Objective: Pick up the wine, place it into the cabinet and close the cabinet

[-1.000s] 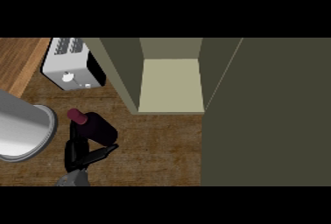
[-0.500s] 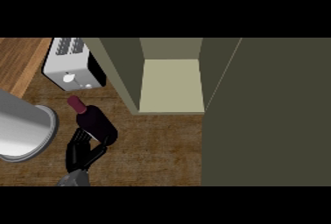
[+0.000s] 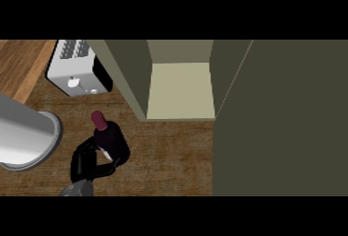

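Observation:
The wine bottle [image 3: 111, 137] is dark with a maroon cap and stands over the brown counter at the lower left, its neck leaning away from me. My left hand [image 3: 87, 162] is curled round its lower part from the left, so the base is hidden. The cabinet [image 3: 181, 90] is open at the centre, with a pale bare shelf inside, up and to the right of the bottle. Its dark green door [image 3: 282, 117] fills the right side of the view. My right hand does not show.
A white toaster [image 3: 76, 71] sits at the back left, just left of the cabinet's side wall [image 3: 128, 76]. A large grey cylindrical vessel [image 3: 24, 133] is at the left edge, close to the hand. Brown counter [image 3: 170, 156] lies between the bottle and the door.
The bottle in my left hand has shifted to the right, toward the cabinet, and its cap has come slightly back from the toaster. The cabinet and door have not moved.

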{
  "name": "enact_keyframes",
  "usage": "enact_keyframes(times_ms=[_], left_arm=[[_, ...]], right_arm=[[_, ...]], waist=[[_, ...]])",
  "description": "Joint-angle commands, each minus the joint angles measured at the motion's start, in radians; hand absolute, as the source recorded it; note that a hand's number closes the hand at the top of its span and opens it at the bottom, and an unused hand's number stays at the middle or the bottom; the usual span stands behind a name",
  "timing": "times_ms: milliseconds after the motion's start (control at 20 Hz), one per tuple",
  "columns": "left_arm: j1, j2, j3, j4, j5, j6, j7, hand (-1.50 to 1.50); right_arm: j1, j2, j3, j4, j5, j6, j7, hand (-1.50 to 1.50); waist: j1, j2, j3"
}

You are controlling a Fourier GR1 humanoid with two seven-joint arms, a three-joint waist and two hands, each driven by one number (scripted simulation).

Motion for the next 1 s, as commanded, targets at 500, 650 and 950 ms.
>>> enact_keyframes(times_ms=[500,650,950], left_arm=[[0.325,-0.046,-0.150,-0.242,-0.044,-0.169,-0.037,1.50],[0.383,-0.016,-0.170,-0.344,-0.014,-0.251,0.003,1.50],[0.508,-0.066,-0.253,-0.725,0.031,-0.195,0.163,1.50]], right_arm=[[-0.015,-0.003,-0.022,0.064,0.029,0.012,-0.048,-1.50],[0.094,0.023,0.015,-0.006,0.030,0.044,-0.078,-1.50],[0.003,0.032,0.022,0.042,0.059,-0.009,-0.044,-1.50]], waist=[[0.018,0.005,-0.011],[0.010,0.004,-0.010],[0.015,0.005,-0.010]])
